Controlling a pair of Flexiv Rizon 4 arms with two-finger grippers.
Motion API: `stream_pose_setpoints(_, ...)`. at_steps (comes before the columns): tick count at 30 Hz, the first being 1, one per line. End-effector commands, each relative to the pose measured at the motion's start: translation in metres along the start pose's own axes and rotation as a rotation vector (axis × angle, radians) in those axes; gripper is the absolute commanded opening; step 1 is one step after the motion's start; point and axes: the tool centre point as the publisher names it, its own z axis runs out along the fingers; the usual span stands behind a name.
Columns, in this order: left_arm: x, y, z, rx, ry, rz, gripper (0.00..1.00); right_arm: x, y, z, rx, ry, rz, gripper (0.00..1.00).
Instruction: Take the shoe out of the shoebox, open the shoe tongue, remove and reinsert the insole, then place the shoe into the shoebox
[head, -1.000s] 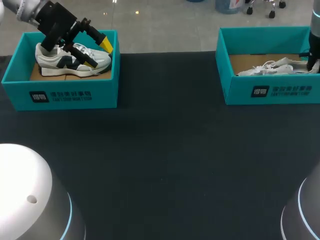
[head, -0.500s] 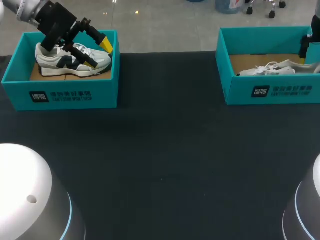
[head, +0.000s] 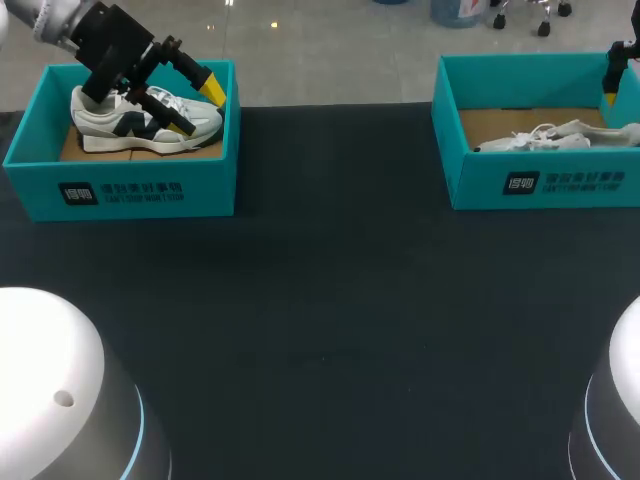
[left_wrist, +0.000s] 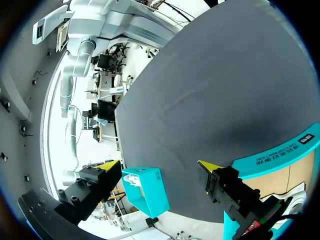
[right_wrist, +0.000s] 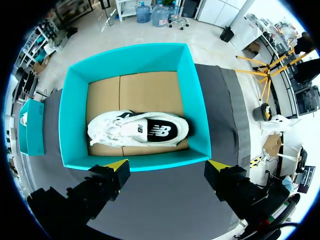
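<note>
Two boxes stand on the counter (head: 330, 300), one shoe in each: the left shoe (head: 105, 125) upright in the left box (head: 120, 190), with the fingers of the left gripper (head: 196, 107) open over it, and the right shoe (head: 545, 137) on its side in the right box (head: 540, 180). Only the right wrist view shows its insole (right_wrist: 155, 131) and the right gripper (right_wrist: 167, 165), fingers spread and empty.

My left gripper (head: 195, 107) hangs tilted over the desk's (head: 330, 300) far left corner, my right gripper (right_wrist: 167, 167) over its far right, both with fingers spread.
</note>
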Motion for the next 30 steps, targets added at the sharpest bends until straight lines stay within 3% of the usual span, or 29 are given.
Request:
stream_pose_setpoints(1,0.0,-0.001,-0.001,0.0,0.004,0.0,1.0,0.0,-0.013,-0.02,-0.003,0.023,-0.003,1.0)
stream_pose_setpoints(19,0.0,-0.001,-0.001,0.0,0.004,0.0,1.0,0.0,-0.013,-0.02,-0.003,0.023,-0.003,1.0)
stream_pose_setpoints(30,0.046,-0.004,-0.066,-0.09,0.288,-0.082,1.0,0.0,-0.013,-0.02,-0.003,0.023,-0.003,1.0)
